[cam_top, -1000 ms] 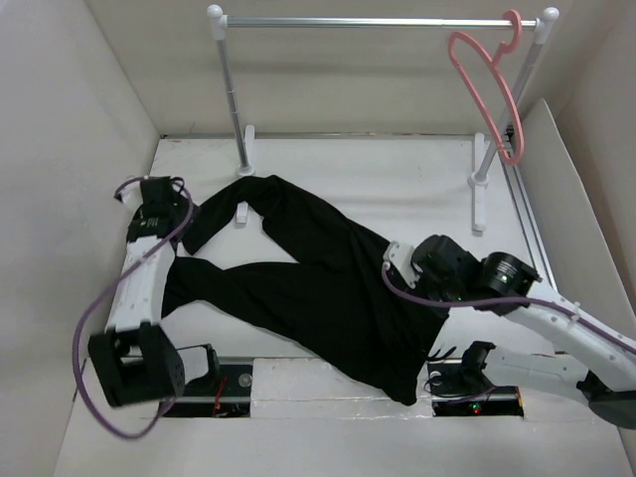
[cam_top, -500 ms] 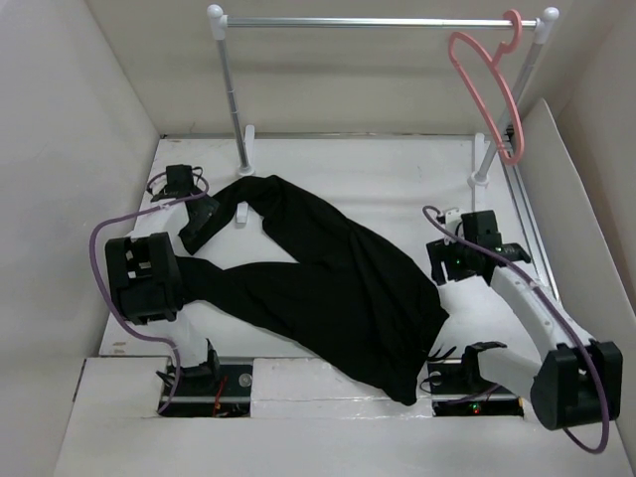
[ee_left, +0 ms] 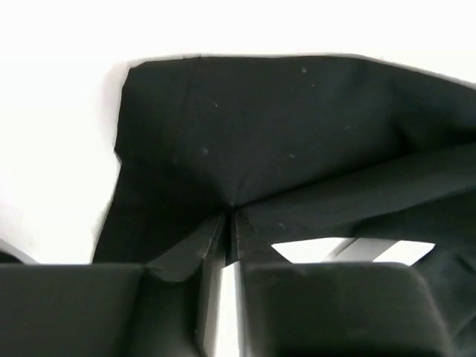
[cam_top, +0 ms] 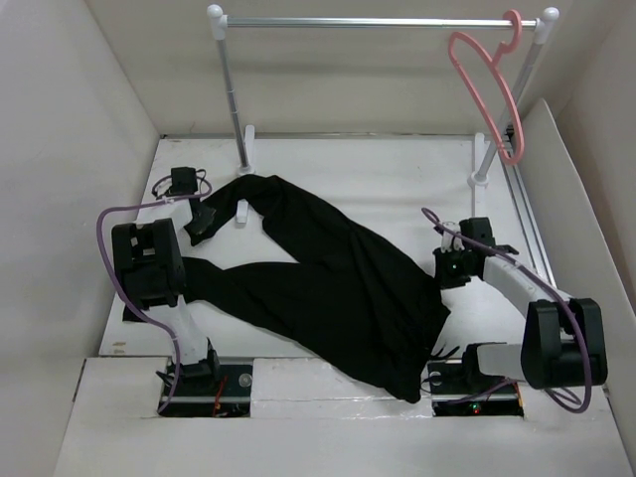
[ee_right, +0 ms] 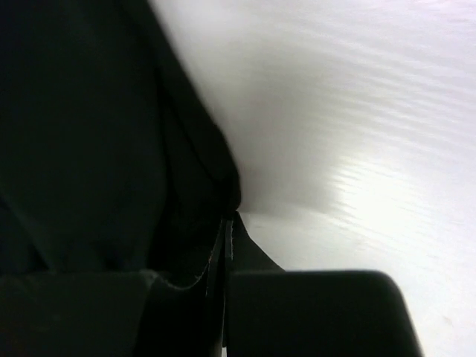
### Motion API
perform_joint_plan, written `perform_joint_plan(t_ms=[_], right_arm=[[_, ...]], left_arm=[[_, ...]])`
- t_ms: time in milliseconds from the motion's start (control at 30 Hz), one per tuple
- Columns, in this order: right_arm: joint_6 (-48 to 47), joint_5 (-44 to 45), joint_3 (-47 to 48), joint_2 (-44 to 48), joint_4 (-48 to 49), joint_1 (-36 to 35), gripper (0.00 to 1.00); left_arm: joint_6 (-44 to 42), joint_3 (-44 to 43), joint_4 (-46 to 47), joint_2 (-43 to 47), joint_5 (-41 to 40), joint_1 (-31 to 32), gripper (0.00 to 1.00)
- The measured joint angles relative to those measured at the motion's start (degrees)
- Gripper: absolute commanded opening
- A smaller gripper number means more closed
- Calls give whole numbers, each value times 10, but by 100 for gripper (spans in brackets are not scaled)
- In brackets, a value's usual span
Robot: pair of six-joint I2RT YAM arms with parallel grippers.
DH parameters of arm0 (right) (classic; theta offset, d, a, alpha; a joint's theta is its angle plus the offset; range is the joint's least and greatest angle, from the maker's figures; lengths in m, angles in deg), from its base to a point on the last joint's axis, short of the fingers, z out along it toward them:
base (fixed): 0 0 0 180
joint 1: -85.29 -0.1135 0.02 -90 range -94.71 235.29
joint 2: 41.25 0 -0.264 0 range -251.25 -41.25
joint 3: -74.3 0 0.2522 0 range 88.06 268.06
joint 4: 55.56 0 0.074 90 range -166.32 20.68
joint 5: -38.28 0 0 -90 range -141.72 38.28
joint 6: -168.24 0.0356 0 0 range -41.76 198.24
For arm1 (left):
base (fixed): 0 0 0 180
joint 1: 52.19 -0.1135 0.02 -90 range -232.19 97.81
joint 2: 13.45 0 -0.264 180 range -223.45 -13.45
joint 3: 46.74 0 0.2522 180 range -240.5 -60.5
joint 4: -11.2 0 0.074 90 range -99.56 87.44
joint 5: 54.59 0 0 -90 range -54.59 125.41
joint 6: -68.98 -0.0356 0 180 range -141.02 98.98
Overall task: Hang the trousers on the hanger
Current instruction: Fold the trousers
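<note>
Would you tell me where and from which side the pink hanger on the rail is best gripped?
Probably the lower corner of the hanger, approached from the picture's left, over the table. It hangs by its hook at the right end of the rail, so that corner dangles free, while the hook hugs the rail and the side wall crowds the right.

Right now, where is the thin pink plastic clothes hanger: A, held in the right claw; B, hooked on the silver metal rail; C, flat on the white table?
B: the thin pink plastic clothes hanger hangs by its hook from the right end of the silver metal rail.
</note>
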Motion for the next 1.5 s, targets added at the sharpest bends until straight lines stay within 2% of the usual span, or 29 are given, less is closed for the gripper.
perform_joint_plan(t_ms=[167,200,233,267,300,333,400,533,700,867,1000,1067,1133,1233,1300,1333,1367,1433,1500], right_arm=[[-5,52,71,-44,3,62,0],[-7,66,94,-58,6,72,8],[-7,79,122,-74,8,81,22],[-8,89,150,-91,16,87,53],[-12,98,174,-106,28,90,54],[-13,101,196,-118,33,90,69],[-20,110,228,-129,38,77,79],[-27,117,217,-77,40,0,79],[-25,99,104,87,33,-125,79],[-8,93,1,163,2,-167,79],[-2,96,-28,181,-22,-176,80],[-2,97,-26,178,-21,-177,80],[-3,98,-18,164,-25,-179,81],[-5,105,7,131,-28,-189,82],[-6,108,25,115,-31,-199,82],[-6,113,35,110,-36,-208,84],[-7,115,45,107,-43,-216,85],[-6,128,66,105,-56,-244,86],[-2,139,83,110,-66,-274,86]], left_arm=[[-6,-9,3,2,-3,0,0],[-6,-8,2,4,-4,0,0],[-7,-7,1,9,-5,0,0],[-7,-6,1,15,-6,0,0],[-8,-4,0,28,-8,0,0],[-8,-2,1,41,-9,0,0],[-9,2,1,72,-12,0,0],[-11,3,0,137,-17,0,0],[-16,-1,-12,226,-21,0,0],[-19,-40,-34,280,-19,0,0],[-26,-59,-41,298,-19,-2,0],[-28,-75,-49,288,-11,-12,0],[-33,-122,-60,242,-7,-28,0],[-42,-246,-65,115,-7,-42,0],[-48,-340,-70,15,-7,-44,15],[-52,-392,-76,-37,-7,-44,41],[-59,-447,-92,-85,-6,-44,61],[-64,-539,-91,-176,4,-44,93],[-67,-539,-94,-205,13,-44,97]])
